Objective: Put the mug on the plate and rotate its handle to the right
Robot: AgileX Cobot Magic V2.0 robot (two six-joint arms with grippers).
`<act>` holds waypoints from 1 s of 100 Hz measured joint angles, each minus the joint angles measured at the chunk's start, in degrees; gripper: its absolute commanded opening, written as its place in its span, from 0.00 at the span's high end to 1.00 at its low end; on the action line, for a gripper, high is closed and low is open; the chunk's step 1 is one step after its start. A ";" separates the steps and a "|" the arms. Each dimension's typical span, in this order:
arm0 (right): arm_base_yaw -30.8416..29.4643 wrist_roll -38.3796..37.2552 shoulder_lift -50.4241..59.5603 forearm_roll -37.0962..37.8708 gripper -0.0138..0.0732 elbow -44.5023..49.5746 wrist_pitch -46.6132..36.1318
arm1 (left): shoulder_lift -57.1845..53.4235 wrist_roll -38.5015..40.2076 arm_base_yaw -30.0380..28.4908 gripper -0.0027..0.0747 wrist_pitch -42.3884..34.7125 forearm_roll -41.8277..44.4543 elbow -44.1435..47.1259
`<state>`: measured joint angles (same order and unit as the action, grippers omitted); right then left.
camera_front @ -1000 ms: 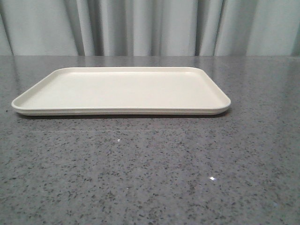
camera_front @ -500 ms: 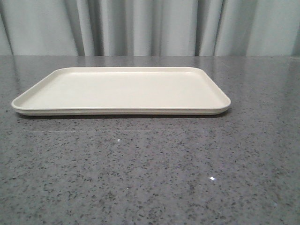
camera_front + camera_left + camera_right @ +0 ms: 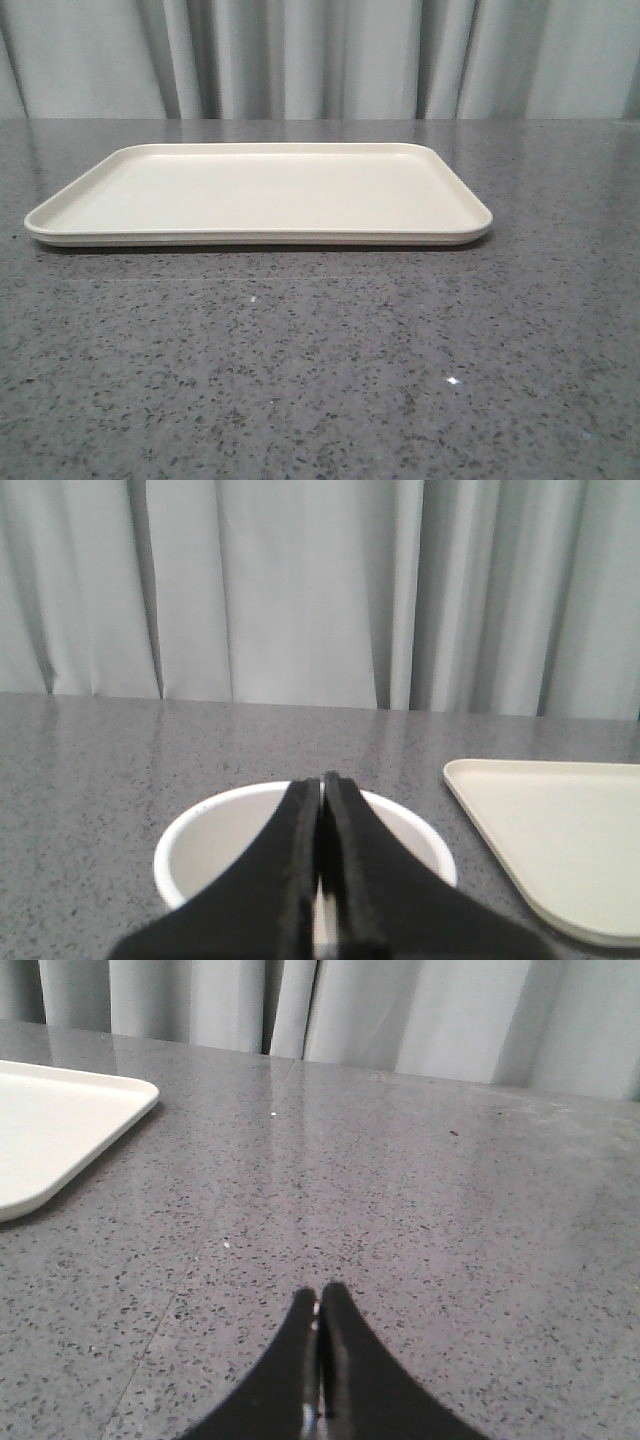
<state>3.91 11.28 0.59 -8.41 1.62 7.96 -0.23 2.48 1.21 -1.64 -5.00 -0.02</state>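
Observation:
The cream plate (image 3: 260,192) lies flat on the grey table in the front view, with nothing on it. The white mug (image 3: 215,845) stands upright on the table to the left of the plate (image 3: 560,840), seen only in the left wrist view. My left gripper (image 3: 322,782) is shut and hangs over the mug's open mouth, its tips lined up with the far rim. The handle is hidden. My right gripper (image 3: 320,1297) is shut over bare table, to the right of the plate's corner (image 3: 60,1120). Neither gripper shows in the front view.
A speckled grey stone tabletop (image 3: 330,370) runs under everything. A pale pleated curtain (image 3: 320,55) closes off the back edge of the table.

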 measured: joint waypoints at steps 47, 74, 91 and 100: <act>0.00 0.00 0.00 0.00 0.97 0.00 0.00 | 0.00 0.00 0.00 0.99 -5.71 0.00 0.00; 0.00 0.00 0.00 0.00 0.97 0.00 0.00 | 0.00 0.00 0.00 0.99 -6.20 0.00 0.00; 0.00 0.00 0.00 0.00 0.97 0.00 -1.62 | 0.00 0.50 0.00 0.99 -6.20 -0.46 0.00; 0.00 -0.34 0.00 -0.29 0.97 0.00 -2.73 | 0.00 2.48 0.00 0.99 -6.20 -1.21 0.00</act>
<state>3.91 10.94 0.59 -8.70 1.62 5.23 -0.23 4.96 1.21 -7.83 -6.21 -0.02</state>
